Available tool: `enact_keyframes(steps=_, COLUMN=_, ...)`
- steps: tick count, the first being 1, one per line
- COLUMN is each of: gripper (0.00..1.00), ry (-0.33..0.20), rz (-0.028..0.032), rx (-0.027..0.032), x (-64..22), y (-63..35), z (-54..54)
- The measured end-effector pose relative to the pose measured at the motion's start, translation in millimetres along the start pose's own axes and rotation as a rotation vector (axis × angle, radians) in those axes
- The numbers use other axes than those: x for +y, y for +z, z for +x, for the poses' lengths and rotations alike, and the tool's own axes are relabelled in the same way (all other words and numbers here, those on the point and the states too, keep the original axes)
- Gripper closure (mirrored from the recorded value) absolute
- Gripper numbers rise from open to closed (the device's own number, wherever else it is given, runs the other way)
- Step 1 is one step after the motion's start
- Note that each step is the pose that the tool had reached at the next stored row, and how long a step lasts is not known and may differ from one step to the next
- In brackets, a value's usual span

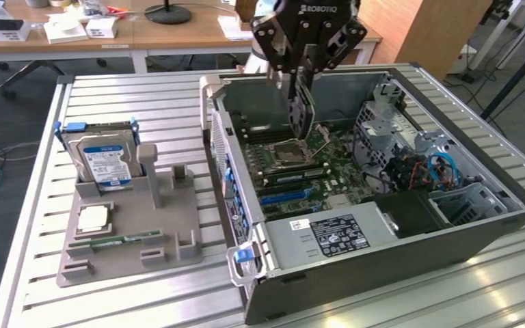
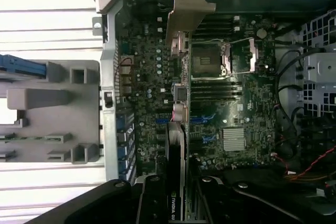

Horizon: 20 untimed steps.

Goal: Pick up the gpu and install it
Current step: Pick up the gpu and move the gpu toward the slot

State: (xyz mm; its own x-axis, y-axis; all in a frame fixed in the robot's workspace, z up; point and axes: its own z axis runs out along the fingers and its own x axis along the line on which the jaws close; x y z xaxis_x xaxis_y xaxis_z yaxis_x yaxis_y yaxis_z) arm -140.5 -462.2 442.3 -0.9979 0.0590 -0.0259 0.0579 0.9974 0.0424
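Black-faced, thin and flat, the gpu (image 1: 301, 116) hangs upright and edge-down from the gripper (image 1: 301, 80), whose fingers are clamped on its upper part. The card is over the open computer case (image 1: 481, 225), well above the motherboard (image 1: 286, 181) and the processor socket (image 1: 292, 152), well in from the case's side walls. In the wrist view it shows edge-on, with its bent metal bracket (image 2: 188, 3) near one wall of the case.

Progress, as judged: pick-up is complete. Installation is not, since the card's lower edge appears clear of the board and is not seated in the blue expansion slots (image 1: 290, 197).

Materials: the case is dark sheet steel with perforated drive cages, and the board is green, densely populated. Beside the case on the ribbed aluminium table (image 1: 107, 89) lies a matt grey moulded holder (image 1: 126, 219). It carries a silver hard drive (image 1: 106, 160) standing upright and a narrow green memory stick (image 1: 117, 240) standing on its long edge.
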Motion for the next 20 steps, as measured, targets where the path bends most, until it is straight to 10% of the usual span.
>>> enact_keyframes(steps=20, gripper=0.74, ry=0.000, rz=0.0001, rx=0.0001, x=3.9, y=2.1, z=-66.5)
